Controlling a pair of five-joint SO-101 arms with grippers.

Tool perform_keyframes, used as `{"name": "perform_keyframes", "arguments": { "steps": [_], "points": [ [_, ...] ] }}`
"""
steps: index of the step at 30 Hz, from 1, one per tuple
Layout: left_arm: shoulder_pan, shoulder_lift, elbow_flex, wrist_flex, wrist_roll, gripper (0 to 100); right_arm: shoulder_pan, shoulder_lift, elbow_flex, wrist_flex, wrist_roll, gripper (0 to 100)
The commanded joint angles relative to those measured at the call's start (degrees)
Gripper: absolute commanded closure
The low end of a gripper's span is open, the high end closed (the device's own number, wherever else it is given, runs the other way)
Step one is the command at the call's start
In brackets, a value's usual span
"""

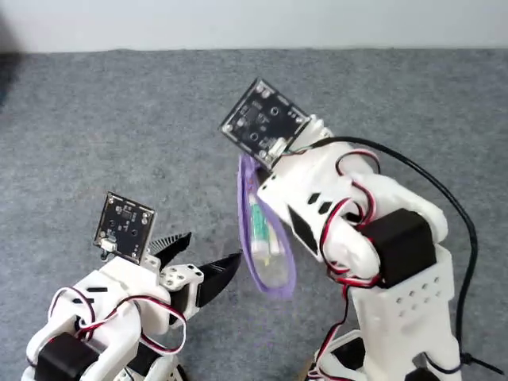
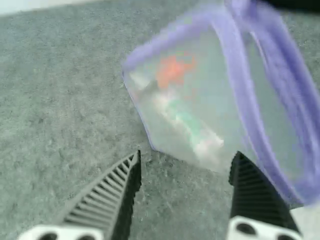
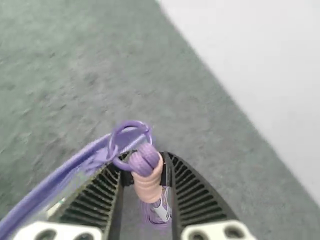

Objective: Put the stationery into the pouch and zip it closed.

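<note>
Right gripper is clamping shut on the zipper pull, with the purple ring sticking out past the jaw tips. The pouch is hanging from that grip above the middle of the desk, well clear of its far edge. I can't tell if its lower corner is touching the desk surface.

Stationery is already sitting inside, so loading looks done and we're in the zipping step. The purple zip band is looping apart in the high view, so I'm reading the mouth as still open, at least partly.

Left gripper is hovering just beside the pouch's lower end, jaws spread wide and holding nothing. Next move, as I see it: the left closes on that end to brace it while the right drags the pull along the zip.

Hard to make out:
- The contents are blurring into orange and green-white shapes, so I'm not identifying individual items.
- The slider's position along the track isn't readable.
- The right arm is covering the pouch's top end.
</note>
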Motion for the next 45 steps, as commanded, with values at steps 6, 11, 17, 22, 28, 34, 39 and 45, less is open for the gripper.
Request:
{"name": "perform_keyframes", "arguments": {
  "steps": [6, 11, 17, 22, 28, 34, 39, 45],
  "points": [
    [2.37, -0.26, -2.59, -0.09, 2.2, 72, 0.04, -1.63, -2.9, -8.4, 8.7, 99.1],
    [8.35, 0.26, -2.15, -3.87, 9.32, 72, -3.91, -2.95, -2.81, -12.97, 16.44, 99.1],
    [9.93, 0.35, 2.68, -13.54, 13.98, 72, -7.25, -3.21, -2.55, -20.0, 24.26, 99.1],
    [9.85, 0.35, 6.2, -21.27, 18.11, 72, -9.89, -3.03, -2.55, -23.43, 31.3, 99.1],
    [1.67, 0.35, 12.53, -29.89, 21.27, 72, -10.77, -3.74, 2.11, -22.9, 37.71, 99.1],
    [-4.4, 0.35, 16.22, -32.09, 21.27, 72, -11.03, -8.75, 11.96, -22.9, 37.63, 99.1],
    [-4.57, 0.35, 19.38, -32.09, 21.89, 72, -11.03, -14.46, 22.07, -23.6, 37.54, 99.1],
    [-4.4, 0.35, 21.67, -31.38, 22.68, 72, -11.12, -21.49, 29.1, -26.33, 34.81, 99.1]
  ]
}}
